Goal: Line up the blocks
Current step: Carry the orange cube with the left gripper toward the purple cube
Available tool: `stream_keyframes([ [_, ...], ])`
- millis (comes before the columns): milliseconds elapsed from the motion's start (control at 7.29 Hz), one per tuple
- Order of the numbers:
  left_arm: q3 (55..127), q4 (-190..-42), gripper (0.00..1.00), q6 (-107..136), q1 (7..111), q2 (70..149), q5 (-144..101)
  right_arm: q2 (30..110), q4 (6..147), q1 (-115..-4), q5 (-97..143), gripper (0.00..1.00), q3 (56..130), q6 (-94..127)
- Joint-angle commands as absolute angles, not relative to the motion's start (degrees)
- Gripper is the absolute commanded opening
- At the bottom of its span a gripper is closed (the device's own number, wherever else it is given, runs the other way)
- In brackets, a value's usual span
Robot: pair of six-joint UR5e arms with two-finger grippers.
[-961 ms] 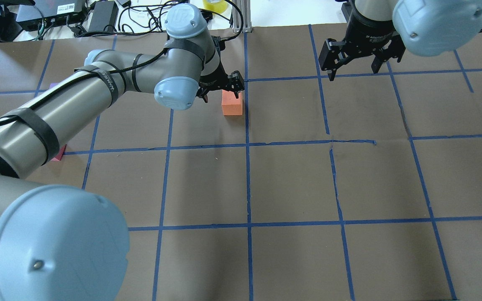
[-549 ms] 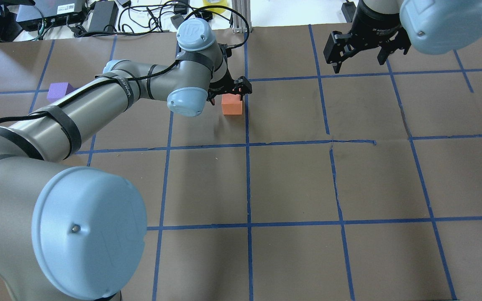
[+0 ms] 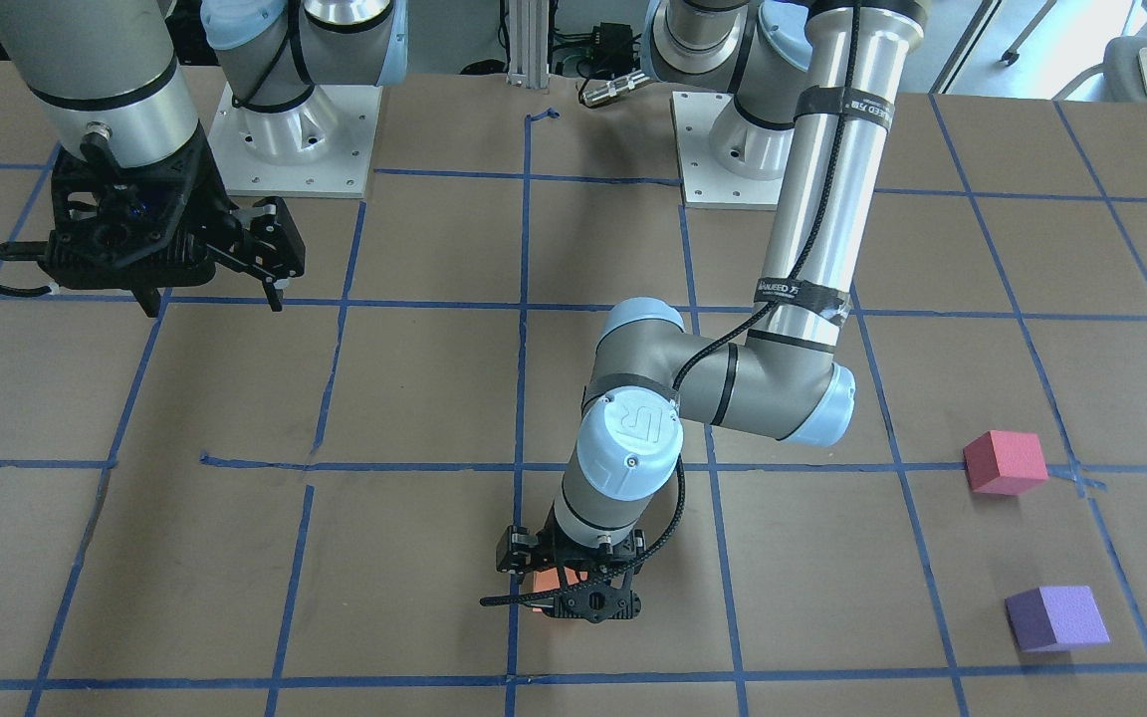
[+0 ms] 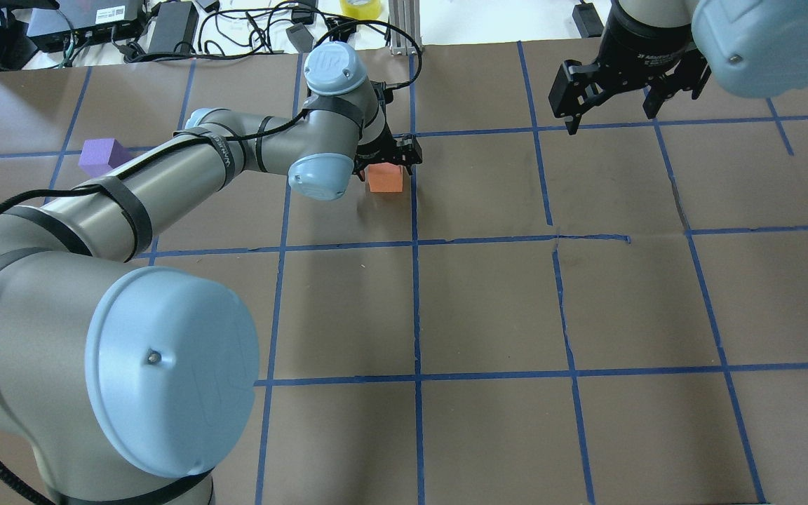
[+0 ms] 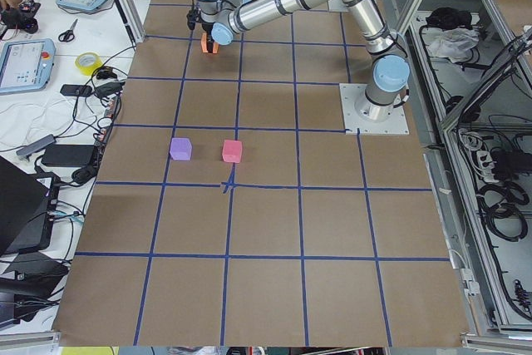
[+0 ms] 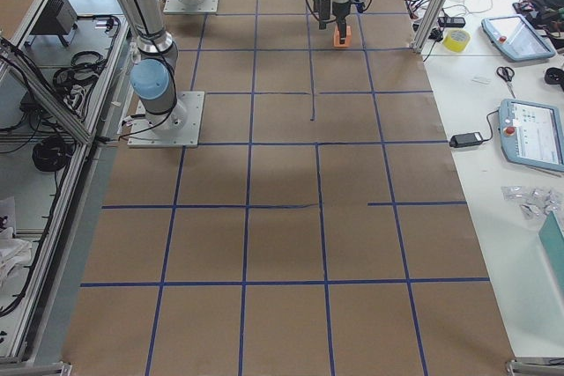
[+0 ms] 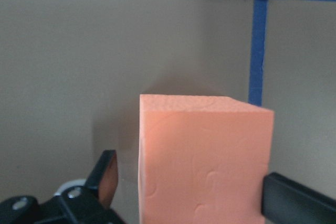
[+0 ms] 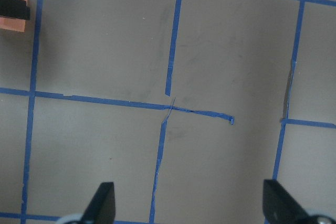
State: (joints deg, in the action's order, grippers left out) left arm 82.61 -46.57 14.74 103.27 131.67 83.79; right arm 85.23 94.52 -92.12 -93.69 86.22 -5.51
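Left end effector (image 4: 386,163) has come down since a second ago and now straddles the orange block (image 4: 385,180) on the tabletop (image 4: 488,301), fingers (image 7: 107,174) spread, not yet pinching, so the first pick looks close.

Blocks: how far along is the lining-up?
No line yet. In hand: the left pincer straddles the orange block, not yet clamped. Left to do: the pinkish-red block and purple block lie off to the side, untouched; the right pincer hangs open, empty.

Left gripper (image 3: 573,591) sits over orange block (image 3: 542,581) (mostly hidden), well apart from purple block (image 3: 1056,617).
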Motion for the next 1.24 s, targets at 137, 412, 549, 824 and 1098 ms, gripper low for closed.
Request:
stream_keyframes([
  [137,82.5,-46.3,0.98,10.9,103.2,132.5,84.3,88.2,95.9,-92.0,-91.0,1.00,91.3,-4.8],
  [412,82.4,-46.4,0.45,4.9,102.7,132.0,85.9,89.2,96.2,-92.0,-91.1,1.00,91.6,-4.9],
  [549,83.2,-46.6,0.00,1.1,101.8,130.6,92.0,89.2,96.2,-92.1,-91.0,1.00,91.6,-4.9],
  [824,83.3,-47.5,0.00,-1.3,96.2,128.4,95.2,89.3,96.3,-92.0,-91.1,1.00,91.6,-5.3],
  [1098,83.4,-55.2,0.00,-13.1,86.7,124.8,97.4,89.2,96.3,-91.8,-91.8,1.00,91.6,-5.7],
])
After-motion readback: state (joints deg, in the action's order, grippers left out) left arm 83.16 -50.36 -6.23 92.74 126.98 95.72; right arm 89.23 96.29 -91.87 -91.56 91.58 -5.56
